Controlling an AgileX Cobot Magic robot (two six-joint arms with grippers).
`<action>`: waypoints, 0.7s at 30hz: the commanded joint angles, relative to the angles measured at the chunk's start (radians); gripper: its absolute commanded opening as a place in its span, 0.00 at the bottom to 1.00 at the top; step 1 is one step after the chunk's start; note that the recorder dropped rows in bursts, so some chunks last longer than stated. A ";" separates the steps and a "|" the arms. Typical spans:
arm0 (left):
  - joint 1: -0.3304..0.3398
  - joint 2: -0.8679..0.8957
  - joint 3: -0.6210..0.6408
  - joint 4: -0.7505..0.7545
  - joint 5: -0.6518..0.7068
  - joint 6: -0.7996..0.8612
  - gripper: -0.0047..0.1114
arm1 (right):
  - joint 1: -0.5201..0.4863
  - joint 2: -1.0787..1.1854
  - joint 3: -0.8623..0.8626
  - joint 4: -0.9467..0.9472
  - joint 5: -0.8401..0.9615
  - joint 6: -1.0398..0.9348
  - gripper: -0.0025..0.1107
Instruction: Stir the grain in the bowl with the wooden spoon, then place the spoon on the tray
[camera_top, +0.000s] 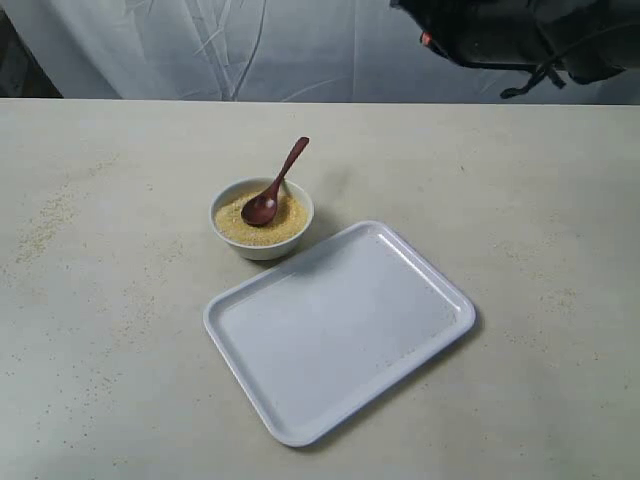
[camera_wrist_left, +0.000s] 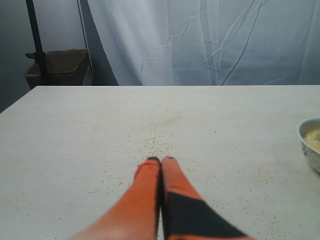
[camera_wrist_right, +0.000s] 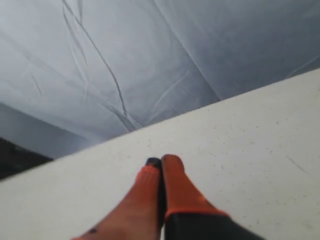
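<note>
The small white bowl (camera_top: 261, 221) stands left of the table's middle, holding golden grain (camera_top: 247, 229). The dark wooden spoon (camera_top: 276, 185) rests in it, head in the grain, handle leaning up over the far right rim. The large white tray (camera_top: 340, 327) lies just in front and to the right of the bowl. My left gripper (camera_wrist_left: 161, 160) is shut and empty over bare table; the bowl's rim (camera_wrist_left: 308, 145) shows at that view's edge. My right gripper (camera_wrist_right: 161, 161) is shut and empty, high above the table; only its dark arm (camera_top: 520, 35) shows at the exterior view's top right.
Loose grains (camera_top: 45, 225) are scattered over the left part of the table, and a patch of spilled grains (camera_wrist_left: 159, 141) lies just ahead of the left fingers. A white cloth backdrop (camera_top: 230, 45) hangs behind the table. A brown box (camera_wrist_left: 59, 67) stands beyond the far corner.
</note>
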 joint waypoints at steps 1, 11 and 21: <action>0.002 -0.004 0.002 0.003 -0.001 0.000 0.04 | -0.001 -0.006 0.001 0.363 -0.122 0.012 0.01; 0.002 -0.004 0.002 0.003 -0.001 0.000 0.04 | 0.025 -0.010 -0.010 -0.228 0.157 -0.391 0.01; 0.002 -0.004 0.002 0.003 -0.001 0.000 0.04 | 0.025 -0.010 -0.010 -0.350 0.304 -0.391 0.01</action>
